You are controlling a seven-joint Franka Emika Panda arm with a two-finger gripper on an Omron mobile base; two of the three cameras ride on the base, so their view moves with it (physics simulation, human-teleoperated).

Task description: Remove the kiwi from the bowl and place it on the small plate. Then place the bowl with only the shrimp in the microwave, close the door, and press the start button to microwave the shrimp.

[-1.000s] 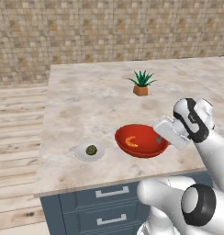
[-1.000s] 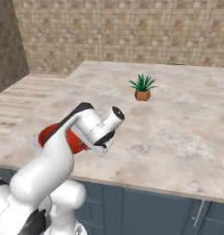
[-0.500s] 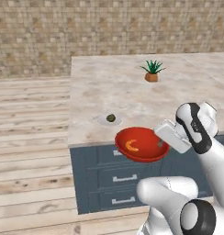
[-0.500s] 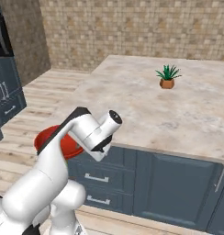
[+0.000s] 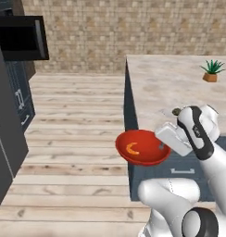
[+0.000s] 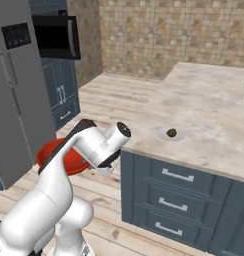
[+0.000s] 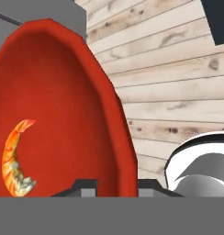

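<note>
My gripper (image 5: 164, 146) is shut on the right rim of the red bowl (image 5: 141, 147) and holds it in the air beyond the counter's left edge, above the wooden floor. The orange shrimp (image 5: 131, 149) lies alone inside the bowl. In the hand view the shrimp (image 7: 15, 158) rests low in the bowl (image 7: 63, 101), whose rim runs between my fingertips (image 7: 84, 186). The kiwi (image 6: 171, 132) sits on the small plate (image 6: 163, 135) near the counter's edge. The black microwave (image 6: 56, 36) hangs high on the left, and its door (image 5: 22, 38) with the grey handle appears swung open.
A tall grey fridge (image 6: 14, 95) with a blue-lit screen stands left of the microwave. Dark blue cabinets (image 6: 64, 95) sit below it. The marble counter (image 5: 170, 83) carries a potted plant (image 5: 211, 71) at its far end. Wooden floor (image 5: 78, 115) lies between counter and cabinets.
The whole picture has shifted: the base has driven and turned left, bringing microwave and fridge into view. The bowl stays in my grip, now off the counter above the floor.
</note>
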